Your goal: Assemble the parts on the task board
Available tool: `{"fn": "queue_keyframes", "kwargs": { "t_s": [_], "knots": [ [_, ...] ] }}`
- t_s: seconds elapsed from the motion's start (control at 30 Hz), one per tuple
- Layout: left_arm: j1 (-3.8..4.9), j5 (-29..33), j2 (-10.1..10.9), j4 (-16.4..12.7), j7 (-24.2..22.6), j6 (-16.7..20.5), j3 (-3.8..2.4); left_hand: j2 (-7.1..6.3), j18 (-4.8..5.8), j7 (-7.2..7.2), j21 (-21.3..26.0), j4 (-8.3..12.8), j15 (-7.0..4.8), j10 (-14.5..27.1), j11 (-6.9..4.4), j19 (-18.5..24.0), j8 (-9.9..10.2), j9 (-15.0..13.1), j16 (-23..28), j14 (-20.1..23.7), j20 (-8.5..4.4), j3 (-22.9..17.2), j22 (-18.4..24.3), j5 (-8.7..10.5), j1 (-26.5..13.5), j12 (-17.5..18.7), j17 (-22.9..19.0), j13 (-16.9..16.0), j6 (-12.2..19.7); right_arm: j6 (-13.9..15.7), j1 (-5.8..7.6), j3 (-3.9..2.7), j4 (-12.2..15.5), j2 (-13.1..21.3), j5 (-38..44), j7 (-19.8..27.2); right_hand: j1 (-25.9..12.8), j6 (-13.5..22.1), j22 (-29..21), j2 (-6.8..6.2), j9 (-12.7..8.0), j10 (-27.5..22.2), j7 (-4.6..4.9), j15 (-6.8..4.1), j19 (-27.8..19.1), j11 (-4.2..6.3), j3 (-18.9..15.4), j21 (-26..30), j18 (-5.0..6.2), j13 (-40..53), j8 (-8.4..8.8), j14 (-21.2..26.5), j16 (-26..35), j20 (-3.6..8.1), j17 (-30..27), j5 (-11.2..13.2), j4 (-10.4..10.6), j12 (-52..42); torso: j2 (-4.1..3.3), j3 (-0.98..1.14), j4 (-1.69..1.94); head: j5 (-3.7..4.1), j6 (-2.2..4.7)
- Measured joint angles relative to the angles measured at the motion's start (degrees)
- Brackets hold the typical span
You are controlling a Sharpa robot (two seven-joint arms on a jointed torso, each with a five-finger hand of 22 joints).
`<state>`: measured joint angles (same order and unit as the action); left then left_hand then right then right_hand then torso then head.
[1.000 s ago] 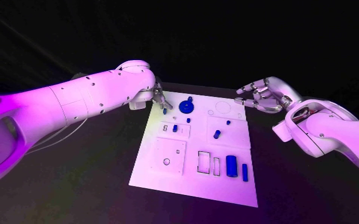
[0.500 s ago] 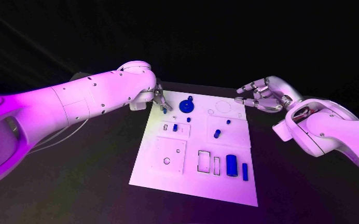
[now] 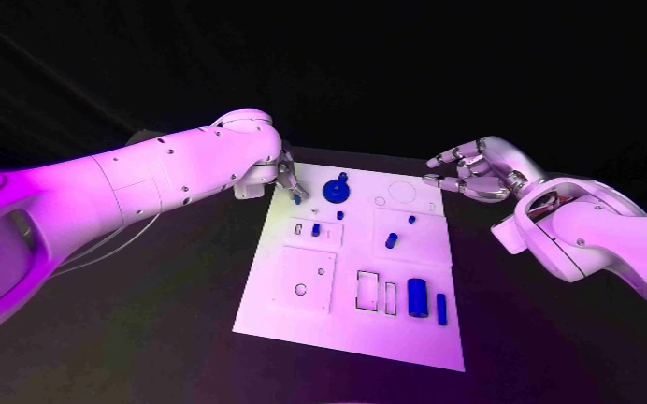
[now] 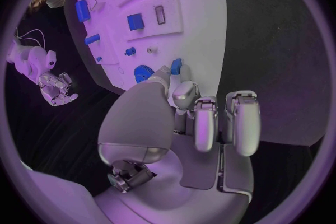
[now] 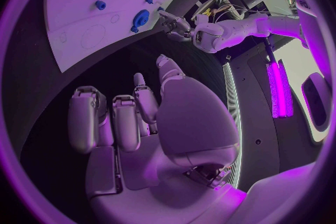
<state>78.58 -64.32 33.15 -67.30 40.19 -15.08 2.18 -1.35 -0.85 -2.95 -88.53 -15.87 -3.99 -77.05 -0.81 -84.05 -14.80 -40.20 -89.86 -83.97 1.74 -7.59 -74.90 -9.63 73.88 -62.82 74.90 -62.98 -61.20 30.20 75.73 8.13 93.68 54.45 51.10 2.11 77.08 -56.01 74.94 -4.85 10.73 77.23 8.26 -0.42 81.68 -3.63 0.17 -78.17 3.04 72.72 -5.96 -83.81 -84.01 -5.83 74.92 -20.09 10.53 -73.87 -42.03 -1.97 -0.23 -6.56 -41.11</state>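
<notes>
The small blue piece (image 4: 176, 66) sat at the far left corner of the white board (image 3: 337, 329), right at the tips of my left hand (image 3: 286, 180). In the view from my left wrist, my thumb and a finger (image 4: 183, 92) met around that piece, so I judged I had it pinched, though the contact itself was too small to be sure of; my other fingers were curled loosely down beside it. I had come in at the board's edge so my arm stayed off the rest of the layout.

Just beside the piece lay the round blue disc (image 3: 336, 186), likely the neighbour it was meant to work with. Further along the board stood several more blue parts: a short peg (image 3: 316, 230) by a small slot, another peg (image 3: 391, 241) near the middle, and two upright bars (image 3: 418, 298) at the near end next to the outlined rectangular pockets (image 3: 366, 292). Those pockets looked unfilled, so I reckoned most of the assembly was still ahead.

My right hand (image 3: 467, 171) hovered off the board's far right corner, well apart from every part. Its fingers were curled inward with nothing in them, a parked pose that kept it clear while the left did the work. The black table (image 3: 162, 329) lay around the board.
</notes>
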Motion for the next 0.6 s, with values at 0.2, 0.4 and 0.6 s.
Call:
{"fn": "queue_keyframes", "kwargs": {
  "t_s": [0.2, 0.4, 0.6],
  "knots": [
    [0.00, 1.05, 0.05, -0.03, 0.00, 0.09, -0.02, -0.14, 0.00, 0.10, 0.00, 2.05, -0.41, 0.42, -0.39, 0.00, 0.39, 0.36, 0.00, 0.01, 0.00, -5.85, 0.00, -0.28, 5.04, 0.30, 0.00, 0.61, 0.74, 0.00, 0.00, 0.00, -0.02, 0.01, 0.00, 0.00, 0.00, 0.00, 0.00, 0.00, 0.00, 0.00, 0.00, 0.00, 0.00, 0.00, 0.00, 0.00, 0.00, 0.00, 0.00, 0.00, 0.00, 0.00, 0.00, 0.00, 0.00, 0.00, -0.01, 0.02, 0.00, 0.01, -0.16],
    [0.00, 2.95, 0.28, -0.02, -0.01, 0.21, -0.02, -1.54, 0.00, -0.29, 0.00, -0.93, -0.41, 0.52, -0.28, 0.00, -0.17, 0.11, 0.00, 0.01, 0.00, -11.24, 0.00, -0.13, 7.72, 0.97, 0.00, 1.40, 1.14, 0.00, 0.00, 0.00, -0.07, 0.00, 0.00, 0.00, 0.00, 0.00, -0.01, 0.00, -0.01, 0.00, 0.00, 0.00, 0.00, 0.00, 0.00, 0.00, 0.00, 0.00, 0.00, 0.00, 0.00, 0.00, 0.00, 0.00, 0.00, 0.00, -0.01, 0.01, -0.01, 0.01, -0.29],
    [-0.01, 5.75, 1.69, -1.60, -0.01, 0.92, -0.02, -3.66, 0.00, -0.23, 0.00, -2.17, -0.41, 0.09, -0.29, 0.00, -2.08, -1.91, 0.00, 0.00, 0.00, -15.34, 0.00, 0.03, 5.68, 0.97, 0.00, 1.49, 1.46, 0.00, 0.00, 0.00, -0.18, -0.04, 0.00, 0.00, 0.00, 0.00, -0.01, 0.00, -0.01, 0.00, 0.00, 0.00, 0.00, 0.00, 0.00, 0.00, 0.00, 0.00, 0.00, 0.00, 0.00, 0.00, -0.01, 0.00, 0.00, 0.00, -0.01, 0.01, -0.01, 0.03, -0.37]
  ]
}}
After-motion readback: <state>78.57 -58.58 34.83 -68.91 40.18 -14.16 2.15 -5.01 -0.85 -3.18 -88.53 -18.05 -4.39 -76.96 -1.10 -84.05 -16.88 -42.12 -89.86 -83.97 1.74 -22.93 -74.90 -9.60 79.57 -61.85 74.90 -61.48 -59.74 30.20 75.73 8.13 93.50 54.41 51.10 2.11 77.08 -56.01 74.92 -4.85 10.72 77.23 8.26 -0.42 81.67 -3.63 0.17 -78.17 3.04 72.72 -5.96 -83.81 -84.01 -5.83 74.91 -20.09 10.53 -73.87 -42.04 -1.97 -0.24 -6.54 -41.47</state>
